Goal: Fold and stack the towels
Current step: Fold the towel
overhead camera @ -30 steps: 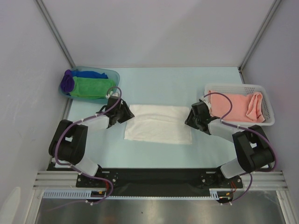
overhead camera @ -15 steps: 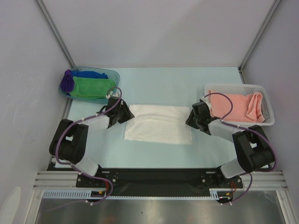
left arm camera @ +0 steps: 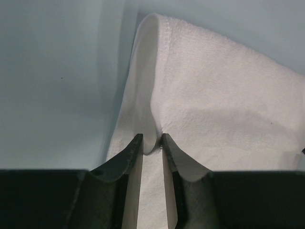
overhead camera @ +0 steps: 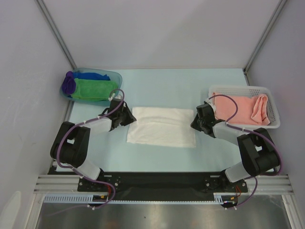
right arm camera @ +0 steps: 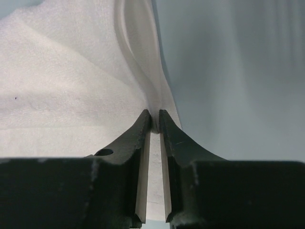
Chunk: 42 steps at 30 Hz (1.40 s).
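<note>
Likely lab: plain panel walls (overhead camera: 162, 33), aluminium rail (overhead camera: 59, 182).

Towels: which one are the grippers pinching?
The white towel, lying flat in the middle. The green towel, blue towel and purple towel sit in the tub, the pink towel in the basket.

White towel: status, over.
Left end effector shut on white towel, left edge. Right end effector, right edge. Towel spread flat. Blue tub, mesh basket aside.

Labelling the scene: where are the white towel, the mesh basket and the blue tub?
white towel (overhead camera: 162, 126): top view, its middle.
mesh basket (overhead camera: 237, 88): top view, far rim.
blue tub (overhead camera: 116, 75): top view, right rim.
</note>
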Motion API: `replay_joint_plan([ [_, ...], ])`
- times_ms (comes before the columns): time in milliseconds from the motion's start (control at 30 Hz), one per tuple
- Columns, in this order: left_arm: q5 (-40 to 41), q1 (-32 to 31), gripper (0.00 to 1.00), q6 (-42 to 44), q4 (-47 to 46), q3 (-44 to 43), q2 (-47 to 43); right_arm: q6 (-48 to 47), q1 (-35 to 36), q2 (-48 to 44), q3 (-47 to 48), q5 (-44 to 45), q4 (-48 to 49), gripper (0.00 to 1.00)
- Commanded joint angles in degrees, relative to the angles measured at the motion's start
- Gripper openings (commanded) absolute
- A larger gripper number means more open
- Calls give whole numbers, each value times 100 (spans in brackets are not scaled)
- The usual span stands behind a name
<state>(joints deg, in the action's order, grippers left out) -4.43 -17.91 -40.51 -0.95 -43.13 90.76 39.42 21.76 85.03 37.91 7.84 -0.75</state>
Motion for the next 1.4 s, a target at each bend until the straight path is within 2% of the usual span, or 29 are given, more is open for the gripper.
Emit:
replay_joint_plan([
  [0,-67,33,27,8,-107,-55,3,-4,-40,-75,164,51,93,16],
  [133,-50,33,26,26,-37,-81,-23,-22,-58,-92,173,51,93,14],
  [267,-67,33,24,52,7,-46,-58,-31,-58,-92,182,34,102,7],
  [467,-49,33,22,61,-54,86,-59,-48,-58,-84,190,16,93,3],
  [567,-93,42,15,61,-81,51,-6,-75,-66,-84,234,-10,93,0],
  [667,-146,86,5,96,24,-124,73,-154,-67,-92,375,-2,-196,0],
  [767,-190,156,0,236,251,-379,100,-250,-84,-145,489,-1,-302,0],
  [1033,-296,279,0,509,666,-828,-23,-400,-119,-356,665,-63,-592,0],
  [1233,-647,279,0,545,526,-653,187,-453,-128,-233,577,-107,-610,0],
  [1300,-726,279,0,492,359,-556,292,-435,-137,-189,464,-133,-514,4],
  [1333,-735,288,2,474,298,-451,302,-418,-137,-154,428,-124,-479,6],
  [1367,-753,280,8,439,193,-398,311,-417,-137,-154,402,-133,-426,8],
])
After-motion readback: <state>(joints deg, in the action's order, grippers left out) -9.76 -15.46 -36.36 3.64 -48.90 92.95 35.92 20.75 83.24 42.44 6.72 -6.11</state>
